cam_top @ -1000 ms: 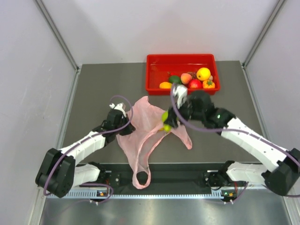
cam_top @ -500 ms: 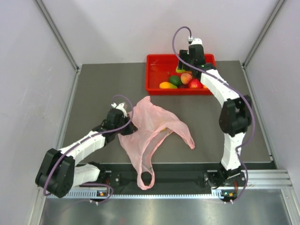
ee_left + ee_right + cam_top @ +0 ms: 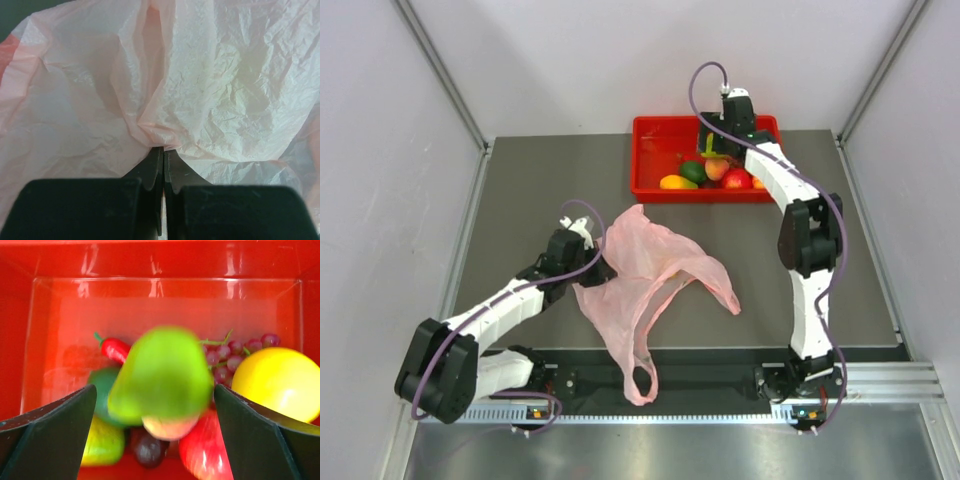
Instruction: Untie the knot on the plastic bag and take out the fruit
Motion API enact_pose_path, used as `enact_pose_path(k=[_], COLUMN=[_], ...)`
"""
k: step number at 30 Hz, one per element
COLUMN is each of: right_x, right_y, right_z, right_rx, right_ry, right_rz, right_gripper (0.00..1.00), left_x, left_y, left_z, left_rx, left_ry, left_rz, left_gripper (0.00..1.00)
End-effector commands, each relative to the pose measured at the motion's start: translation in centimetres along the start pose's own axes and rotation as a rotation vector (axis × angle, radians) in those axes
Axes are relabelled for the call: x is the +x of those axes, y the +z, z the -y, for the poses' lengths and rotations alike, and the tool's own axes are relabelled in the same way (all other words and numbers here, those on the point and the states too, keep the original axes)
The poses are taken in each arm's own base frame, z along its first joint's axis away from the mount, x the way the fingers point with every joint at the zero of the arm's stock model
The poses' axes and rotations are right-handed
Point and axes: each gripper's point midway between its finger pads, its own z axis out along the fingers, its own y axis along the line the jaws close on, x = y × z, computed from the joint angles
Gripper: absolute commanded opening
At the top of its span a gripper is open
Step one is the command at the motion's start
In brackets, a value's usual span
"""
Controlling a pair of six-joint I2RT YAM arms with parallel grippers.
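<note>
Above the red tray (image 3: 638, 160), what condition did the right gripper (image 3: 155, 390) show? (Technician)

Its jaws were spread wide with nothing clamped. A green pear (image 3: 160, 375) appeared between the fingers, blurred and clear of both. (Inspector)

Where was the remaining fruit? (Technician)

It was inside the red tray, beneath that gripper. The wrist view showed a yellow round fruit (image 3: 275, 385), a red fruit (image 3: 200, 455), a dark green round fruit (image 3: 102, 385), purple grapes (image 3: 240, 347) and a red chili (image 3: 115, 347). An orange-yellow fruit (image 3: 672, 182) lay against the tray's near wall. (Inspector)

And the plastic bag (image 3: 640, 265)? (Technician)

It lay crumpled on the table (image 3: 540, 190), on the near side of the red tray and apart from it. One handle loop (image 3: 640, 375) trailed away from the tray and reached over the black base rail (image 3: 720, 380). Whether any fruit lay inside the bag could not be determined. (Inspector)

State of the left gripper (image 3: 163, 155)? (Technician)

It was positioned nearer than the red tray, at the bag's edge on the left arm's side. The jaws were pressed together on a fold of the bag, and pink film bunched at the fingertips. (Inspector)
</note>
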Motion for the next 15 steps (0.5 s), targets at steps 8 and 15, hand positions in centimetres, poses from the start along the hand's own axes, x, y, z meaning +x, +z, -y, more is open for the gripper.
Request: enact_pose_path(k=[8,15], right_x=[-2.7,7.1], right_y=[-16.9,-26.5], right_z=[-2.0,-6.3], right_rx=[-0.193,-0.452], right_ry=[-0.097,-0.217], right_rz=[0.151,0.113], right_gripper=[1.0,0.93], left_x=[-3.0,-3.4], left_y=[-0.7,-0.6], left_z=[2.3,2.8], left_rx=[0.069,0.076], left_ry=[0.033,0.033], left_rz=[0.083,0.078], left_gripper=[0.0,0.0])
